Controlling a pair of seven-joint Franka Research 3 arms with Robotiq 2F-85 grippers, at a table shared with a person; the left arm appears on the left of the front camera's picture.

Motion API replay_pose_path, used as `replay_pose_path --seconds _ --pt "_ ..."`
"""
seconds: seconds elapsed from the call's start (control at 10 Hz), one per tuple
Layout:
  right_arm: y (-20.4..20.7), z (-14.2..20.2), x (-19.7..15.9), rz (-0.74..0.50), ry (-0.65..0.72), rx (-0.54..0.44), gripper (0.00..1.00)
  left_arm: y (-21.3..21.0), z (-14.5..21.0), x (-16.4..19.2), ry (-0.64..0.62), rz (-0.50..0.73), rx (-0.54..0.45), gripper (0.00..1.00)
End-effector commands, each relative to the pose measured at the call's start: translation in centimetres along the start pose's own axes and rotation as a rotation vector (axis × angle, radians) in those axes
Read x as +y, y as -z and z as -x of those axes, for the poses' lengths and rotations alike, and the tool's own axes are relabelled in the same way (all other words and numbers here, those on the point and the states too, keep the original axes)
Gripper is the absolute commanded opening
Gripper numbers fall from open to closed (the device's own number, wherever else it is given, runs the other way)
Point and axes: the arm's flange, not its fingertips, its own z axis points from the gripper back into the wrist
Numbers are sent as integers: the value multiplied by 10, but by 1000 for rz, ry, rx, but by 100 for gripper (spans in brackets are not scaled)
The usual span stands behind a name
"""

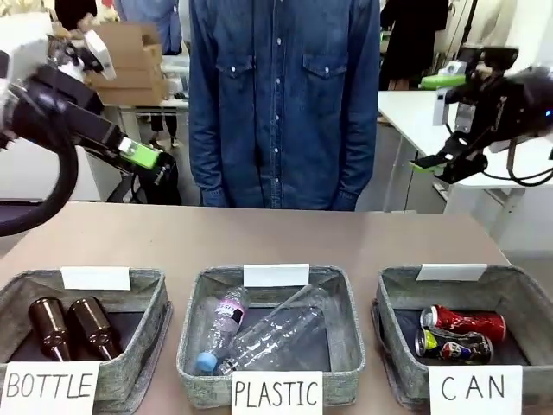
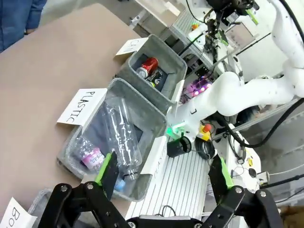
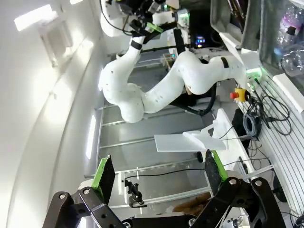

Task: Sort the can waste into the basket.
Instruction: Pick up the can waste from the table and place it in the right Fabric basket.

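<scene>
A: Where are the 2 cans?
B: The red can (image 1: 463,321) and the dark can (image 1: 453,347) lie touching inside the CAN basket (image 1: 399,285) (rightmost of 3).
A: And the arms?
B: Raised off the table; left gripper (image 2: 164,178) and right gripper (image 3: 156,173) both spread wide, holding nothing.
A: Anything left?
B: I judge the sorting finished.

even, soft indoor light falls on the tabletop (image 1: 285,233) in the front view, with faint shadows and a slightly soft, low-detail picture. the right wrist view is washed out by a bright ceiling lamp (image 3: 33,16) and white glare. both wrist views bend strongly toward their edges.
</scene>
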Motion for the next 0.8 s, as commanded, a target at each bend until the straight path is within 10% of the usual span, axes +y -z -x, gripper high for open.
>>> replay_pose_path --seconds 0.0,0.7 --pt "-4 0 1 19 -17 -17 100 -7 4 6 -2 -7 0 100" --pt "-4 0 1 19 -17 -17 100 -7 4 6 -2 -7 0 100"
